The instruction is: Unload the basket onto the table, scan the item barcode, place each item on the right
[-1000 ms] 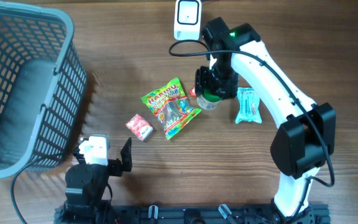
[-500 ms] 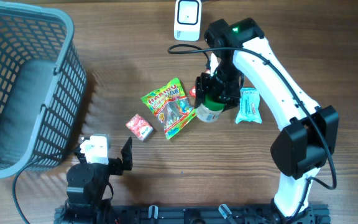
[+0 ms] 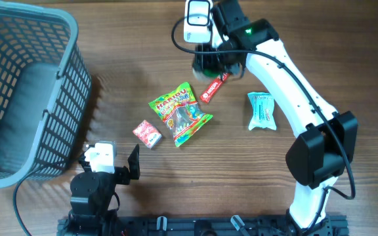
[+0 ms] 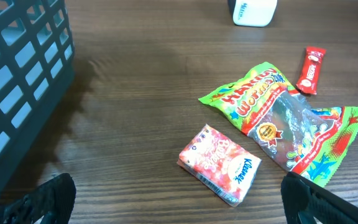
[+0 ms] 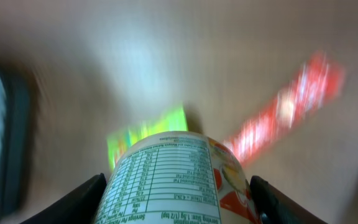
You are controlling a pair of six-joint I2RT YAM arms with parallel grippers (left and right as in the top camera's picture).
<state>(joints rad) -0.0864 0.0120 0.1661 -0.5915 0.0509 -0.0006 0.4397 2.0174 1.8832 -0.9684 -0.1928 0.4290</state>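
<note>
- Right tool (image 3: 211,59), jaws clamped round the labelled tub (image 5: 169,177), has carried it from next to the gummy bag (image 3: 180,113) to just beside the scanner (image 3: 197,19); the label probably needs turning toward it next.
- Far from the scanner, left tool (image 3: 131,165) gapes wide, empty.

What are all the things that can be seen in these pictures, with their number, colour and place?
table: one, brown wood, under everything
basket: one, grey, left end
scanner: one, white, far edge, centre
gummy bag: one, green, centre
tissue pack: one, red, left of the gummy bag
candy bar: one, red, behind the gummy bag
packet: one, light blue, right of centre
labelled container: one, white label, held beside the scanner
left gripper: black, open, empty, near edge
right gripper: black, shut on the labelled container
</note>
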